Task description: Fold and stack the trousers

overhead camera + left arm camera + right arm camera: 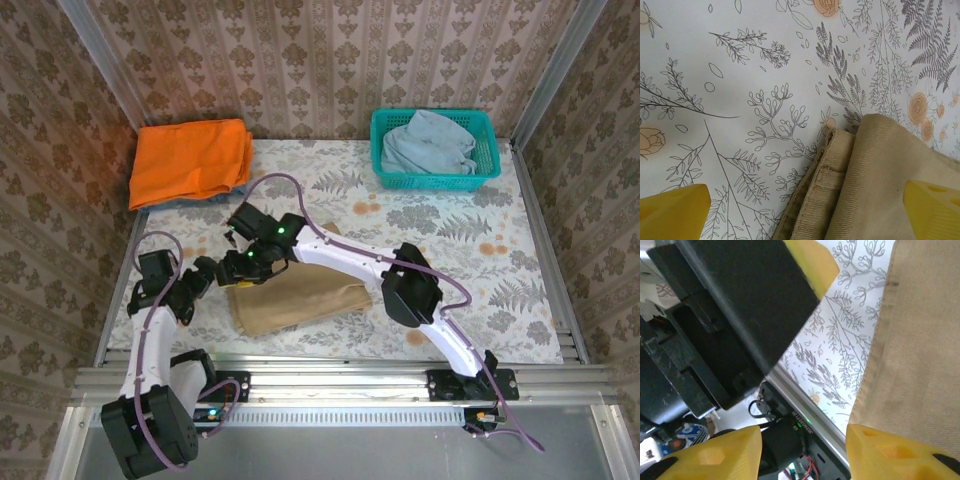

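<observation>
The flowery tabletop (pixel 480 260) was the biggest thing I could see. The tan trousers (pixel 300 300) lay on it near the front, a bit to the left. They looked folded into a flat bundle already. A folded orange cloth (pixel 190 160) sat in the far left corner. A green basket (pixel 440 183) sat in the far right corner with a pale blue cloth (pixel 428 142) inside.

Both arms reached to the left end of the trousers. The left tool (pixel 805 215) was wide open and held nothing, and a corner of the trousers lay between its yellow fingers (pixel 672 212). The right tool (pixel 802 455) was open too, with one finger by the trousers' edge.

I think the job now was to grab that end. To do it well, each tool should go low and pinch all the layers together, not just the top one. Then both should lift at the same time, so the fold stays neat.
</observation>
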### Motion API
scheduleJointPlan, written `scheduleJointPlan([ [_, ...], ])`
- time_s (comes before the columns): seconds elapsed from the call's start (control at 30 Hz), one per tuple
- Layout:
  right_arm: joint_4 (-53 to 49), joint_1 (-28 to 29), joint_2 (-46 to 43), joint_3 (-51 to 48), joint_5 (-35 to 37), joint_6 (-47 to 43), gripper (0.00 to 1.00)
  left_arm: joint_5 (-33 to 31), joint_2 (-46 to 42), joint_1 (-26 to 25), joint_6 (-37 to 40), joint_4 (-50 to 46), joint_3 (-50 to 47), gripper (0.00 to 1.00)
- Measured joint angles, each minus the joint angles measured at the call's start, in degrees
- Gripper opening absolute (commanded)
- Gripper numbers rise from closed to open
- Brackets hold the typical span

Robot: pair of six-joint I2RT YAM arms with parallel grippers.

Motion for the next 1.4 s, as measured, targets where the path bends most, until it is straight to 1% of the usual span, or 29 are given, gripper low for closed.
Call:
scheduleJointPlan([
  [0.07,1.5,-1.0,-2.8,-3.8,-0.6,0.1,0.49,0.9,0.0,-0.1,0.3,-0.4,0.2,0.98],
  [0.13,2.8,-2.5,-7.0,-9.1,-0.9,-0.1,0.5,1.5,0.0,-0.8,0.8,-1.0,0.7,0.96],
  [0.2,3.1,-4.9,-11.3,-12.2,-0.7,-0.5,0.5,2.1,0.0,-2.1,1.3,-1.1,1.4,0.94],
  [0.23,5.2,-6.3,-13.9,-15.4,-0.3,-1.1,0.5,1.3,0.2,-3.8,1.6,-1.5,1.8,0.92],
  [0.33,5.8,-12.9,-24.8,-27.9,0.6,-2.7,0.5,-0.1,0.9,-12.6,2.0,-1.5,2.8,0.87],
  [0.37,5.6,-15.6,-27.7,-31.2,1.0,-3.5,0.5,-0.6,1.3,-15.5,2.1,-1.5,2.9,0.81],
  [0.4,5.7,-17.6,-29.2,-33.2,1.6,-4.1,0.5,-1.3,1.6,-17.4,2.2,-1.5,2.9,0.75],
  [0.43,5.5,-20.8,-31.0,-35.6,2.8,-5.3,0.5,-2.1,2.2,-18.9,2.2,-1.4,2.9,0.69],
  [0.47,5.2,-22.7,-31.9,-37.2,3.9,-6.6,0.51,-2.4,2.8,-19.8,2.4,-1.4,2.9,0.65],
  [0.6,2.2,-27.4,-32.0,-41.7,7.5,-12.8,0.55,-3.5,6.7,-23.0,2.7,0.1,2.9,0.37],
  [0.73,0.3,-28.9,-28.6,-42.6,8.3,-18.7,0.6,-5.1,10.3,-25.2,3.1,0.9,2.8,0.2],
  [0.87,0.4,-28.9,-24.3,-43.0,7.5,-22.7,0.6,-6.6,10.6,-25.9,3.7,0.9,2.8,0.01],
  [1.0,0.7,-28.9,-21.5,-44.0,7.2,-24.8,0.61,-7.2,9.8,-26.0,3.9,1.0,2.0,0.0],
  [1.07,0.8,-28.9,-21.3,-45.1,7.0,-25.1,0.59,-7.4,9.4,-26.0,3.9,1.0,1.6,0.0],
  [1.1,0.7,-28.8,-21.1,-45.2,6.6,-25.3,0.55,-7.5,9.1,-26.0,3.9,1.0,1.5,0.0],
  [1.17,1.4,-28.7,-20.3,-45.2,5.9,-25.8,0.44,-7.8,8.5,-26.0,3.9,0.9,1.4,0.0],
  [1.2,1.7,-28.6,-19.6,-45.2,5.3,-25.9,0.35,-8.1,8.2,-26.0,3.9,0.9,1.4,0.0],
  [1.23,2.2,-28.6,-18.9,-45.2,4.7,-26.1,0.21,-8.3,8.0,-26.0,4.0,0.7,1.5,0.0],
  [1.27,2.7,-28.6,-17.9,-45.1,4.3,-26.0,0.05,-8.7,7.8,-26.0,4.0,0.5,1.5,0.0],
  [1.3,3.0,-28.7,-17.2,-45.2,3.8,-26.0,0.0,-8.9,7.7,-25.9,4.0,0.4,1.5,0.0],
  [1.4,4.5,-29.6,-17.2,-45.4,2.5,-25.0,0.0,-9.5,7.6,-25.8,4.4,-1.0,2.1,0.0],
])
